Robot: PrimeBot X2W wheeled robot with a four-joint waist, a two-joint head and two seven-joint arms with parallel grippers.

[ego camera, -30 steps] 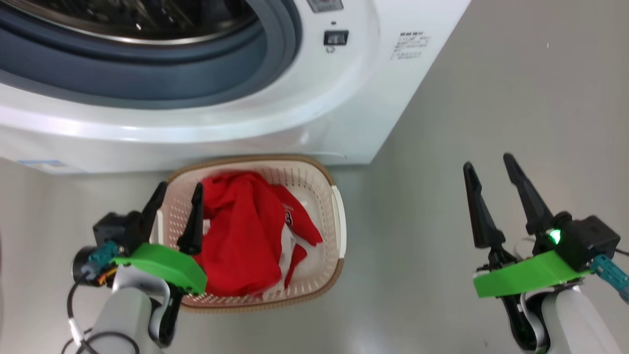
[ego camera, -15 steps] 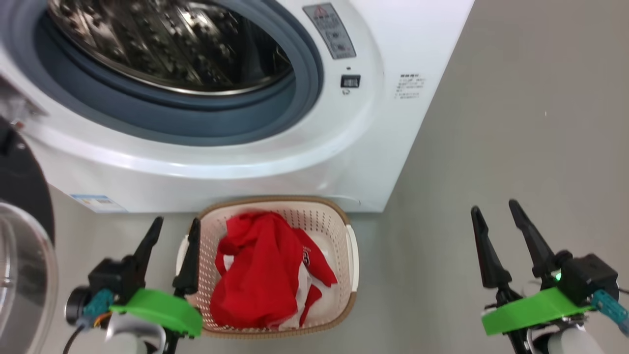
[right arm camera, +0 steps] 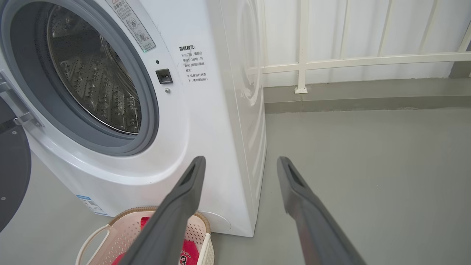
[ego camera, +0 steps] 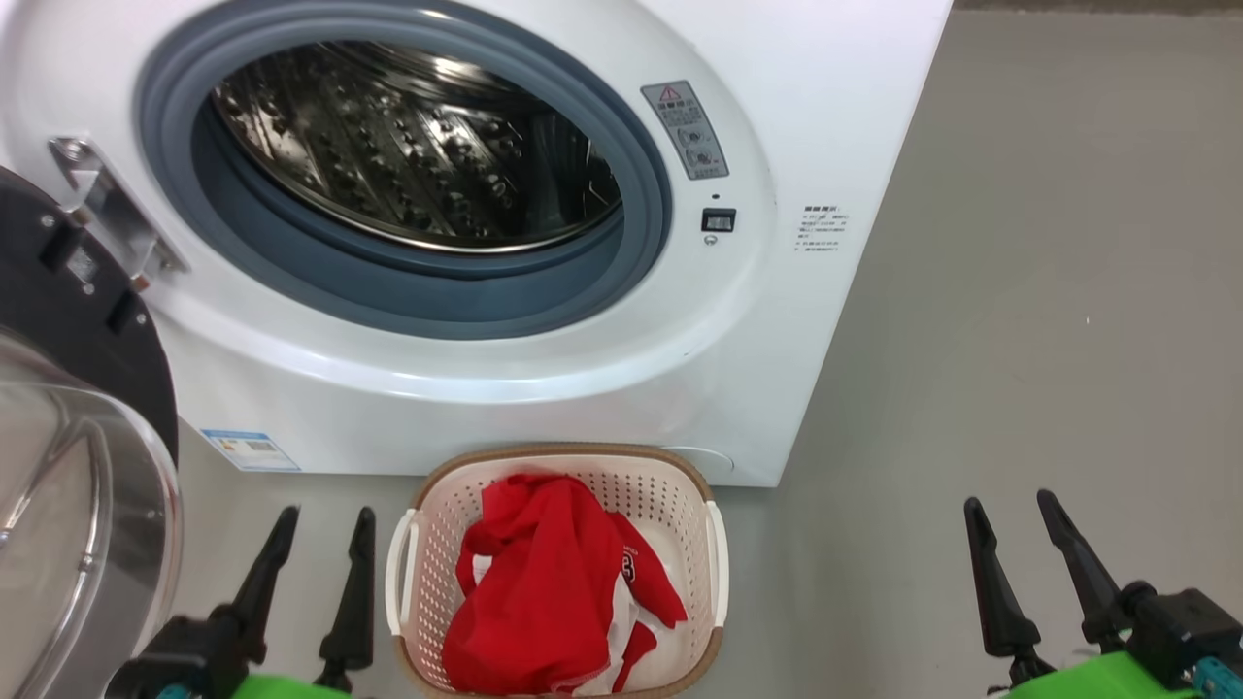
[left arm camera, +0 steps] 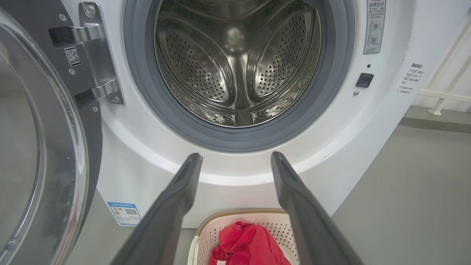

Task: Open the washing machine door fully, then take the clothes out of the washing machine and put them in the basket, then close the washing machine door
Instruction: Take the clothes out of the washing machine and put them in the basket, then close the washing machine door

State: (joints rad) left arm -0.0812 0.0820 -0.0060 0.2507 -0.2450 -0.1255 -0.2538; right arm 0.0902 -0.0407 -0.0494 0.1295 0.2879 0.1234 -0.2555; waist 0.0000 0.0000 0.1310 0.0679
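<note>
- The washing machine (ego camera: 825, 116) is showing white, its gasket (ego camera: 646, 252) grey and its drum (ego camera: 408, 146) gleaming steel, dotted with holes.
- The washing machine door (ego camera: 78, 320) is showing a black rim around clear glass.
- The clothes (ego camera: 544, 592) are glowing bright red with white parts.
- The basket (ego camera: 660, 490) is showing cream-white, perforated walls under a brown woven-look rim.
- The floor (ego camera: 1020, 340) is looking plain grey.
- The left pincer (ego camera: 326, 512) and right pincer (ego camera: 1008, 498) are looking black.

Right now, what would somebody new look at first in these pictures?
The bright red clothes jump out first, heaped in the cream basket on the floor before the washing machine. Then the machine's big round opening, its shiny steel drum showing no clothes inside, with the washing machine door swung open at the left.
</note>
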